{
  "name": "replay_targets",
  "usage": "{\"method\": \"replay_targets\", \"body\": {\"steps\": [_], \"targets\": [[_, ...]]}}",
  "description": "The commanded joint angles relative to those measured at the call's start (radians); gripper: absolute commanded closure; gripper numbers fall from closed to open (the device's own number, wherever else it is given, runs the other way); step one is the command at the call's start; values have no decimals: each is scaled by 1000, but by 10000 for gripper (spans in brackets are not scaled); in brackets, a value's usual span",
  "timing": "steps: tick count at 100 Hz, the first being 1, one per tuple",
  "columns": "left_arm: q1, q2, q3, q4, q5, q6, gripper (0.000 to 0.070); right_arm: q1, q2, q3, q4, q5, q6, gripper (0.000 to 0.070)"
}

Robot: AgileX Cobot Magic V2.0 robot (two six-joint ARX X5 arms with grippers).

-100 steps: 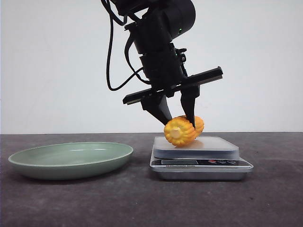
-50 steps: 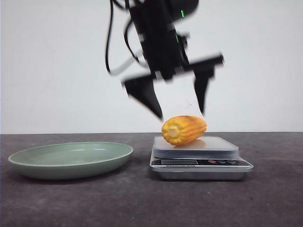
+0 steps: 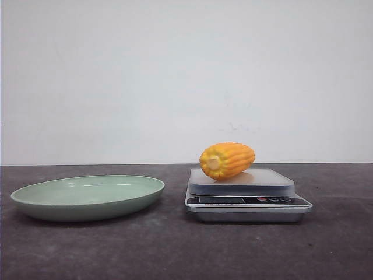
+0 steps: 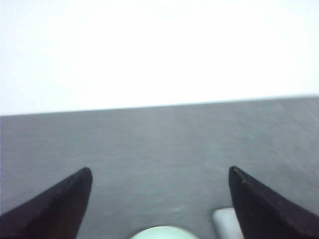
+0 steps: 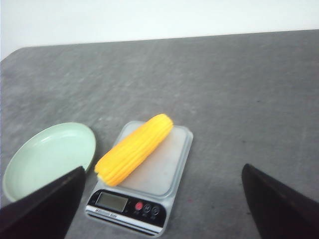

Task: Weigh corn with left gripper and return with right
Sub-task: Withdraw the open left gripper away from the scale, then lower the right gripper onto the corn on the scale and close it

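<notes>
The corn [image 3: 227, 160], yellow-orange with a pale cut end toward me, lies on its side on the platform of a silver kitchen scale [image 3: 247, 198]. In the right wrist view the corn [image 5: 133, 148] lies diagonally across the scale [image 5: 167, 164]. No arm shows in the front view. My left gripper [image 4: 160, 172] is open and empty above the bare table; only slivers of the plate [image 4: 164, 233] and the scale [image 4: 225, 221] show between its fingers. My right gripper [image 5: 162, 172] is open and empty, high above the scale.
A pale green plate [image 3: 87, 196] stands empty to the left of the scale; it also shows in the right wrist view [image 5: 47, 157]. The table is dark grey, with a white wall behind.
My left gripper let go of the corn, opened, rose and left the front view. The corn now rests free on the scale.
</notes>
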Motion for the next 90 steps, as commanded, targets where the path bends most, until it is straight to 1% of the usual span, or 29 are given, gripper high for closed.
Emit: {"method": "replay_targets", "body": {"steps": [1,6,10,25,29,34,51,56,69,73,90], "targets": [[0,-85,13,-80,-67,5,184,20,16,16,8,-1,-7,66],[0,-145,13,-146,-107,-4,184,34,32,16,10,-1,-7,51],[0,-191,13,-201,-122,-22,184,45,47,16,13,-1,-7,35],[0,-351,11,-451,-128,-183,184,99,129,16,64,-2,5,30],[0,-388,5,-499,-128,-214,184,116,156,16,89,-2,12,30],[0,-447,-18,-502,-108,-226,184,139,192,16,124,-1,26,30],[26,-621,-97,-502,-22,-310,185,223,347,23,244,7,74,30],[34,-661,-128,-502,5,-313,186,244,407,39,261,21,77,31],[78,-749,-229,-502,89,-319,187,298,579,118,262,63,76,30],[100,-773,-263,-502,113,-319,186,313,639,151,255,87,76,30],[191,-821,-396,-501,199,-307,186,338,830,270,232,149,79,31]]}}
